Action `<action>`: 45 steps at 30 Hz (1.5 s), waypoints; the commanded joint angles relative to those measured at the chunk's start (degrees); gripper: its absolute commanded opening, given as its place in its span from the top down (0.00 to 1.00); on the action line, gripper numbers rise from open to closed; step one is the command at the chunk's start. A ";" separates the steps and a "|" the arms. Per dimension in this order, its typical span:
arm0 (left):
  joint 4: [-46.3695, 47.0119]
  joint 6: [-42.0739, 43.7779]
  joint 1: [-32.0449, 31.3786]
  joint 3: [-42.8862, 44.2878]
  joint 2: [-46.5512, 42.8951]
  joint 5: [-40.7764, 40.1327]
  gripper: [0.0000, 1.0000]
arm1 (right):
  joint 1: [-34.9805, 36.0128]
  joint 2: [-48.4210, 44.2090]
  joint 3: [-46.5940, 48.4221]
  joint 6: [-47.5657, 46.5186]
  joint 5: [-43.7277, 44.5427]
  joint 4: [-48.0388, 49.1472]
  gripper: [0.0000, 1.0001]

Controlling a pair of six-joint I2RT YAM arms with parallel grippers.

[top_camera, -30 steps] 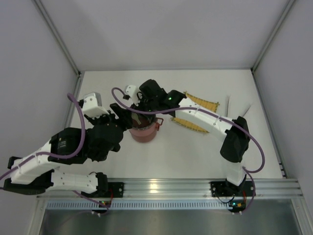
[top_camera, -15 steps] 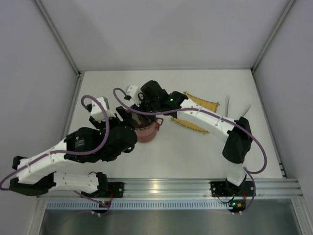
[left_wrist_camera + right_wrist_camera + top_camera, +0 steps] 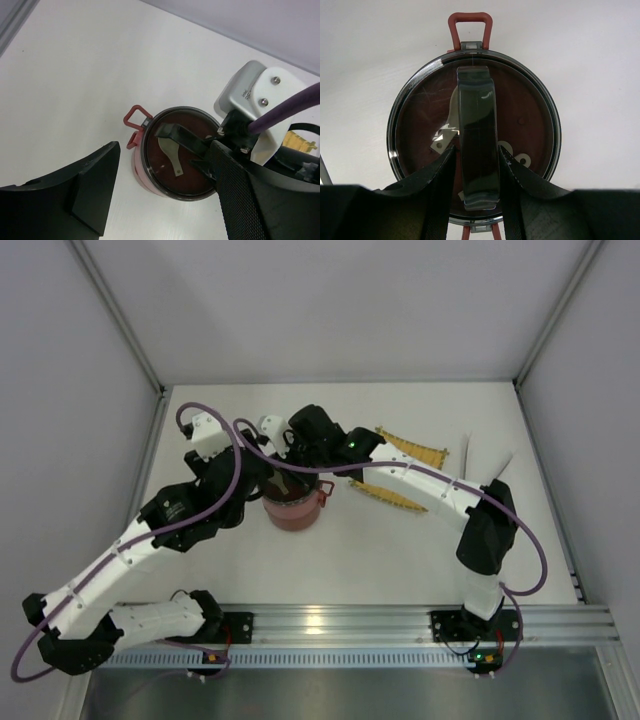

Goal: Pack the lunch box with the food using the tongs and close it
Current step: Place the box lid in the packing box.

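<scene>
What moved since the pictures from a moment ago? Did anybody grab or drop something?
The left arm stretched out, and its wrist slid a little toward the far side of the table, next to the lunch box. The left gripper is open and empty. Nothing was grabbed or let go. The right gripper stayed part open at the lid handle, and the lunch box did not move.

The lunch box (image 3: 292, 510) is a dusty pink outside, and its side handle (image 3: 470, 22) is a brighter brick red. Its domed lid (image 3: 415, 115) is smoky grey and see-through (a pale silver plate shows beneath), crossed by a glossy near-black lid handle (image 3: 477, 135). The woven mat (image 3: 413, 451) is yellow. The table (image 3: 400, 550) is white. The left gripper (image 3: 162, 160) has black fingers (image 3: 240, 200), one with a fine mesh pattern. The cable (image 3: 295, 106) is purple.
</scene>
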 commanded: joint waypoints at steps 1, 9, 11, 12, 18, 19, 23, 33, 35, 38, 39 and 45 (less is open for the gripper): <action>9.31 6.96 2.60 1.46 -1.65 4.47 0.22 | 0.80 1.52 -2.02 -0.05 0.61 -7.54 0.63; 10.81 10.03 10.94 2.08 -0.07 11.74 0.20 | 0.72 1.61 -2.38 0.22 0.53 -7.10 0.63; 11.07 10.13 13.32 1.64 -0.07 13.95 0.20 | 0.72 1.61 -2.38 0.22 0.53 -7.10 0.63; 11.68 10.65 15.25 1.29 -0.25 15.79 0.20 | 0.72 1.61 -2.46 0.22 0.53 -7.10 0.63; 12.48 11.53 23.69 -0.20 -0.16 22.30 0.20 | 0.63 1.61 -2.64 0.13 0.44 -7.19 0.63; 12.83 11.53 24.58 -0.47 -0.07 24.23 0.21 | 0.63 1.61 -2.73 0.13 0.44 -7.19 0.63; 14.41 11.18 27.04 -2.84 0.63 27.05 0.21 | 0.45 1.61 -2.90 0.22 0.44 -7.10 0.63; 18.89 8.63 37.32 -8.11 3.00 36.73 0.23 | 0.36 1.78 -3.16 0.30 0.44 -7.19 0.64; 20.03 8.11 37.77 -9.34 3.70 36.73 0.23 | 0.36 1.70 -3.34 0.48 0.53 -7.10 0.64; 21.35 7.58 37.94 -10.40 4.93 36.81 0.23 | 0.28 1.70 -3.87 0.48 0.61 -7.19 0.64; 21.53 7.49 37.94 -10.66 5.37 36.81 0.24 | 0.28 1.61 -4.13 0.48 0.61 -7.10 0.64; 24.08 6.26 38.03 -14.00 7.05 36.90 0.25 | 0.19 1.26 -4.48 0.48 0.70 -7.19 0.64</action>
